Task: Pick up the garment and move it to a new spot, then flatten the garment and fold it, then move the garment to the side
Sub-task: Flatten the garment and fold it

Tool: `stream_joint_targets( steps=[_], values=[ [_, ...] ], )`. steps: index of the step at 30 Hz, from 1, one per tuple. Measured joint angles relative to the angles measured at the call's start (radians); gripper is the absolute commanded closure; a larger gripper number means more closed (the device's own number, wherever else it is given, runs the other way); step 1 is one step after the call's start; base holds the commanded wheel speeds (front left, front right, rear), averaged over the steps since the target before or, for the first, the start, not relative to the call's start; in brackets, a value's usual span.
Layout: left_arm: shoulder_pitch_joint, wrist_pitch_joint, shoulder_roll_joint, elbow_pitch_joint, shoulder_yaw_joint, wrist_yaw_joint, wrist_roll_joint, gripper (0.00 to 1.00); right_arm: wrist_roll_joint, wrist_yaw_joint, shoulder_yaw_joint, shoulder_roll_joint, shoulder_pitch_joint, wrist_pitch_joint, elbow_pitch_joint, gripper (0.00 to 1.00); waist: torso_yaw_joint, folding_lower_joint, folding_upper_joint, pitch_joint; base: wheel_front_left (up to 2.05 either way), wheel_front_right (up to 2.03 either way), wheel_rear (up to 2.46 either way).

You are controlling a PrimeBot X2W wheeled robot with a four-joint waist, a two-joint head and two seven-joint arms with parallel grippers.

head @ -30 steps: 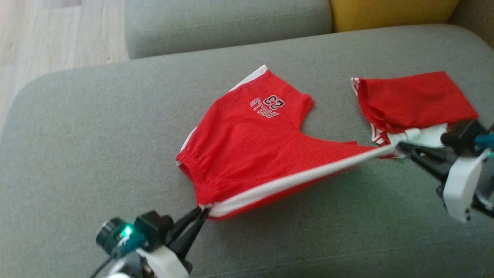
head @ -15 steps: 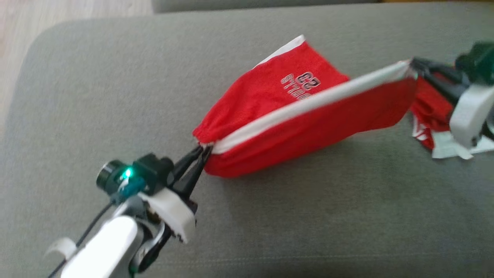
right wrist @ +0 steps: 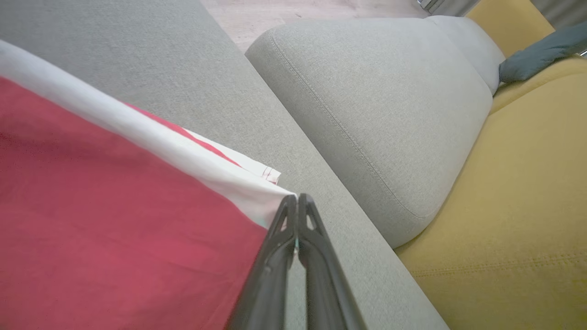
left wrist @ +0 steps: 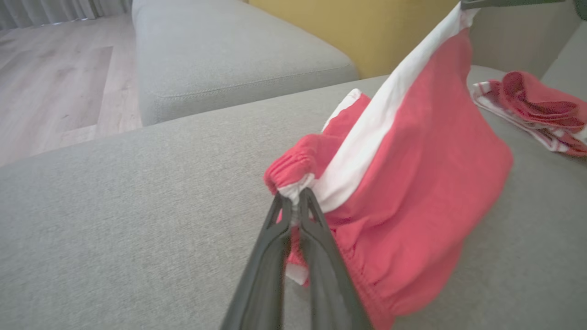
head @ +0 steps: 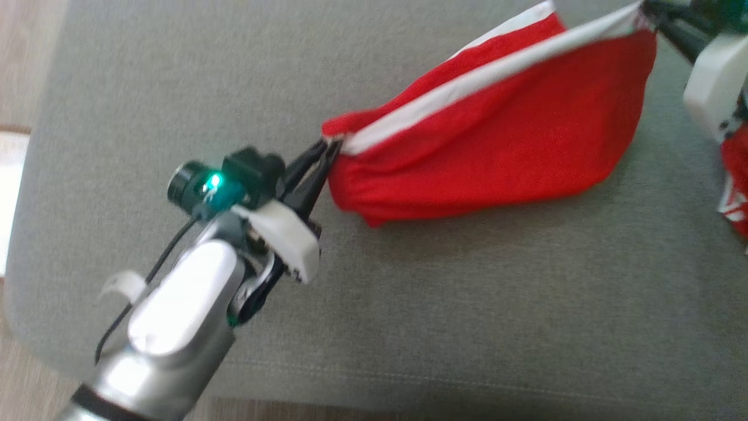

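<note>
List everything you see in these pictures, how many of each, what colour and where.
shorts: one, red with a white side stripe, held up over the seat cushion between both grippers
second garment: one, red and white, crumpled on the seat cushion
seat cushion: one, grey, beneath the shorts
other cushion: one, grey, beside the seat cushion
yellow cushion: one, against the other cushion
floor: pale wood, beyond the cushions
left gripper: shut on the shorts' waistband corner
right gripper: shut on the stripe's far end
</note>
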Motion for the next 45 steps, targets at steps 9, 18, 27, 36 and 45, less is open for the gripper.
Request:
stream_joint_targets(
  steps=[9,18,27,36,45],
  values=[
    [-0.147,-0.045,-0.09,0.174,-0.008,-0.018,0.01,1.0,-0.011,0.0,0.035,0.051,-0.091,0.001,0.121,1.0,0.051,0.0001,0.0,0.106,0.0,0.0,0.0],
    [-0.205,-0.094,-0.135,0.295,-0.026,-0.031,0.018,1.0,-0.05,0.0,0.038,0.116,-0.117,-0.093,0.246,0.0,0.082,-0.0001,0.0,0.159,0.0,0.0,0.0],
    [-0.219,-0.131,-0.141,0.367,-0.014,-0.016,0.017,0.0,-0.026,0.0,-0.009,0.202,-0.106,-0.298,0.415,0.0,0.059,-0.0002,0.0,0.126,0.0,0.0,0.0],
    [-0.162,-0.155,-0.12,0.325,0.109,0.049,-0.034,0.0,0.047,0.0,-0.205,0.283,0.028,-0.43,0.433,0.0,-0.001,-0.0002,0.0,0.019,0.0,0.0,0.0],
    [0.026,-0.163,-0.127,0.044,0.346,0.115,-0.042,0.0,-0.069,0.0,-0.629,0.338,0.333,-0.436,0.18,0.0,-0.078,-0.0003,0.0,-0.098,0.0,0.0,0.0]
  ],
)
